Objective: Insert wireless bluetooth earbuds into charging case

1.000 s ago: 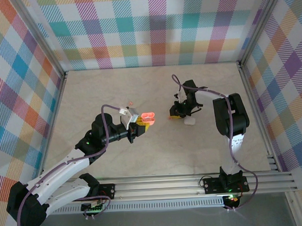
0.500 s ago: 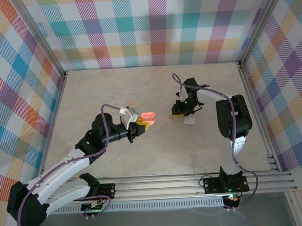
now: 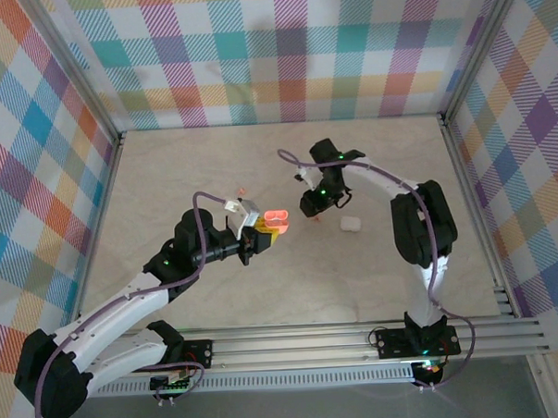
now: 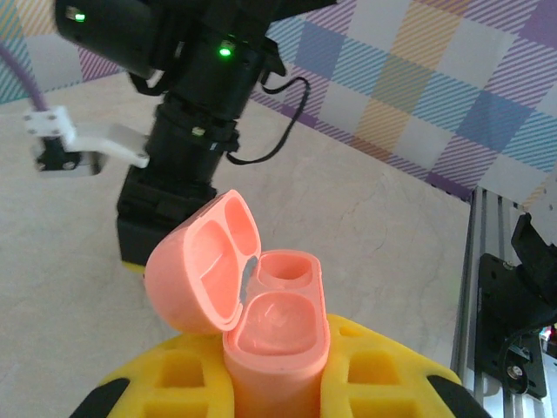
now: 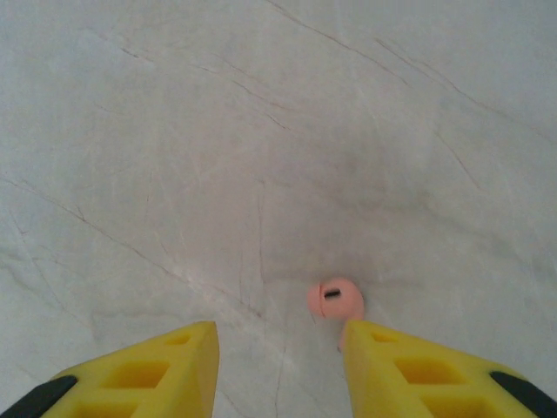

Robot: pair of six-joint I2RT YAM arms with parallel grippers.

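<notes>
My left gripper point(image 3: 262, 232) is shut on a salmon-pink charging case point(image 4: 277, 324), held upright with its lid point(image 4: 198, 266) swung open to the left. Both wells inside look empty. The same case point(image 3: 277, 218) sits left of centre in the top view. My right gripper point(image 5: 278, 348) hangs open just above the table, nothing between its yellow fingers. One salmon-pink earbud point(image 5: 335, 300) lies on the table at the tip of its right finger point(image 5: 409, 370). From above, that gripper point(image 3: 313, 206) is just right of the case.
A white pebble-like case point(image 3: 350, 223) lies on the table right of my right gripper. A tiny pink bud point(image 3: 241, 190) lies behind my left gripper. Plaid walls stand on three sides, and an aluminium rail point(image 3: 359, 340) runs along the near edge.
My right arm has swung left and back, away from the white case, and its jaws have opened wider. My left gripper, still holding the open case, has barely moved.
</notes>
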